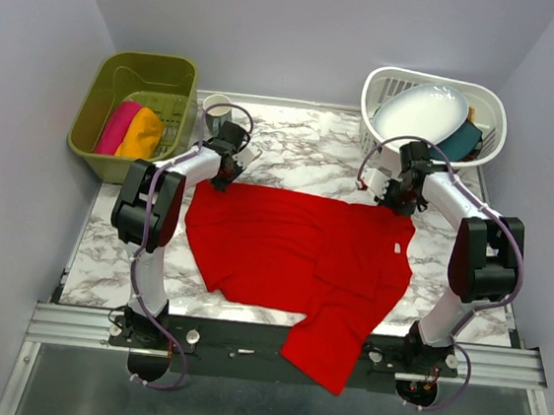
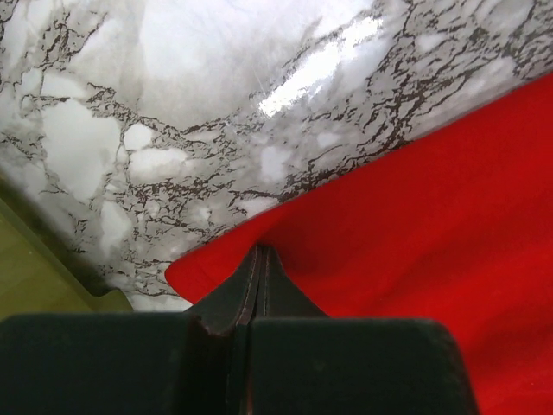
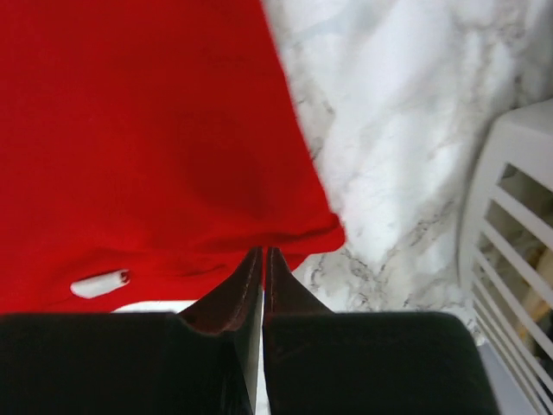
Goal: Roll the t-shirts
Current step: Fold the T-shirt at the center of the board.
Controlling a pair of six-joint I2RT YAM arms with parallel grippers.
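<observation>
Left jaws, right jaws: each closed on a far corner of the red t-shirt (image 1: 292,249), which lay spread on the marble surface (image 1: 303,146), overhanging its near edge. Thin pinches looked liable to slip, skewing the roll.

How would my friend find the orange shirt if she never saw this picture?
Find the green basket at the far left. Two bundled shirts lie inside it. The orange shirt is on the right, beside the pink shirt.
</observation>
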